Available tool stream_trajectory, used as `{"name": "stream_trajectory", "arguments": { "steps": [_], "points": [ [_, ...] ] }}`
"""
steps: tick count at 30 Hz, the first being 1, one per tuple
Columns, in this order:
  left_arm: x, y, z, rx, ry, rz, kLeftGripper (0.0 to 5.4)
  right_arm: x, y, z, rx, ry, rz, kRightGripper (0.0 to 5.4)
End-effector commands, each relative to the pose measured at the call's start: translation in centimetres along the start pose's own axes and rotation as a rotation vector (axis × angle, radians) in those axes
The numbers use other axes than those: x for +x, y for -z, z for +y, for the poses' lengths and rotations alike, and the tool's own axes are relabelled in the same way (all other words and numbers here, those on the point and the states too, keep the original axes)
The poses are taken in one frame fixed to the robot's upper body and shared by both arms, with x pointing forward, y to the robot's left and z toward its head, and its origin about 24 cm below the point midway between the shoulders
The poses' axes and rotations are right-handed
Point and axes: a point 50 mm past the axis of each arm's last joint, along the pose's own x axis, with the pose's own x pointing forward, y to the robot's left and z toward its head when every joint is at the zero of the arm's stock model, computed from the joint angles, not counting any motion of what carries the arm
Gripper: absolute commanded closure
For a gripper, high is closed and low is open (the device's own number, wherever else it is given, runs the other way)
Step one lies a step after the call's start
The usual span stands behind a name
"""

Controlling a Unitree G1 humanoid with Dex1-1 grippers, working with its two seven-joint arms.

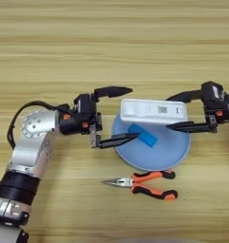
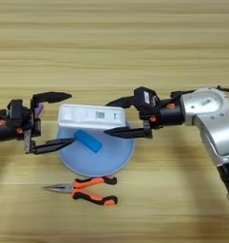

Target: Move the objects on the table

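A white bar-shaped device (image 1: 154, 111) with a barcode label is held up above the far part of the round light-blue plate (image 1: 154, 159). On the plate rests a small blue block (image 1: 143, 135). My left gripper (image 1: 134, 112) is open, one finger on each side of the device's left end, and its near fingertip is close to the blue block. From the other side my right gripper (image 1: 168, 112) holds the device's right end. A small purple block (image 2: 38, 110) peeks out between the left gripper's fingers near its base. Orange-and-black pliers (image 1: 144, 184) lie just in front of the plate.
The light wood-grain table (image 1: 111, 38) stretches bare behind the plate. My left arm's silver body (image 1: 33, 142) reaches in from the lower left, and the right arm (image 2: 213, 118) comes in from the right edge.
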Motion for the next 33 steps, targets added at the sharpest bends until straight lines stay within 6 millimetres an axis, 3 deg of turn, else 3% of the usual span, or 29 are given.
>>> {"name": "stream_trajectory", "arguments": {
  "steps": [1, 30, 33],
  "points": [
    [0.09, -0.22, 0.10, 0.012, 0.034, 0.031, 0.00, 0.06, -0.59, -0.19, -0.022, -0.013, 0.006, 2.48],
    [0.54, 0.11, -0.15, 0.000, 0.075, 0.045, 0.00, 0.56, -1.06, -0.55, -0.044, -0.014, -0.013, 2.48],
    [0.55, 0.14, -0.17, -0.001, 0.077, 0.047, 0.27, 0.56, -1.12, -0.60, -0.046, -0.012, -0.015, 2.48]
  ]
}}
